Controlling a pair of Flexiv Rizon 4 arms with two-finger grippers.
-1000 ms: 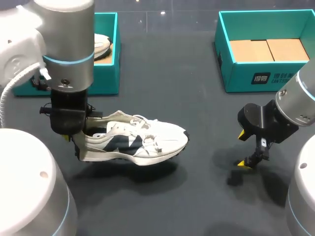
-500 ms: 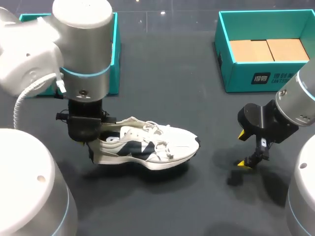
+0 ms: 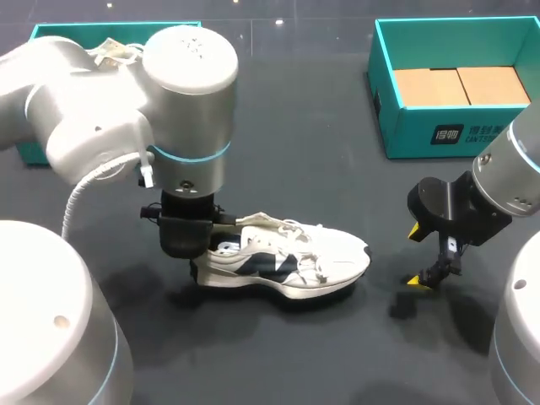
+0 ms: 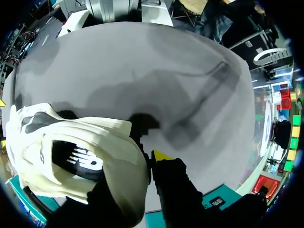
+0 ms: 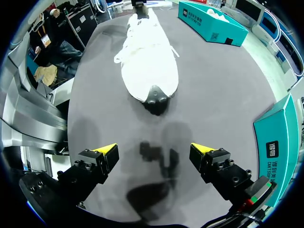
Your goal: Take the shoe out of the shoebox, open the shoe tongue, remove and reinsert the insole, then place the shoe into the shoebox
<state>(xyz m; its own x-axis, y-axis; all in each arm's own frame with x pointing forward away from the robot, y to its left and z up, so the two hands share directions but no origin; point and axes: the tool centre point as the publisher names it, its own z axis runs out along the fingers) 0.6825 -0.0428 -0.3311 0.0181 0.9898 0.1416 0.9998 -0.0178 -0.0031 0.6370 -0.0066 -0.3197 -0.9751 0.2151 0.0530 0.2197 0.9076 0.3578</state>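
Observation:
A white shoe [image 3: 291, 260] with dark side panels lies low over the middle of the table, toe pointing right. My left gripper [image 3: 196, 261] is shut on its heel collar. In the left wrist view one finger sits inside the shoe [image 4: 71, 152] and the other, yellow-tipped, presses the outside of the heel, so my left gripper [image 4: 140, 166] pinches the collar. My right gripper [image 3: 418, 255] hangs open to the right of the toe, holding nothing. From the right wrist, the shoe [image 5: 149, 66] lies ahead of the open right gripper [image 5: 154, 149], toe toward it.
A teal shoebox [image 3: 456, 139] with cardboard in its bottom stands at the back right, also seen as shoebox [image 5: 280, 142]. A second teal box [image 3: 51, 34] at the back left is mostly hidden by my left arm; something white shows in it.
My left arm has carried the shoe rightward and lower, from the left side toward the table's middle. The right arm has stayed still with its fingers open.

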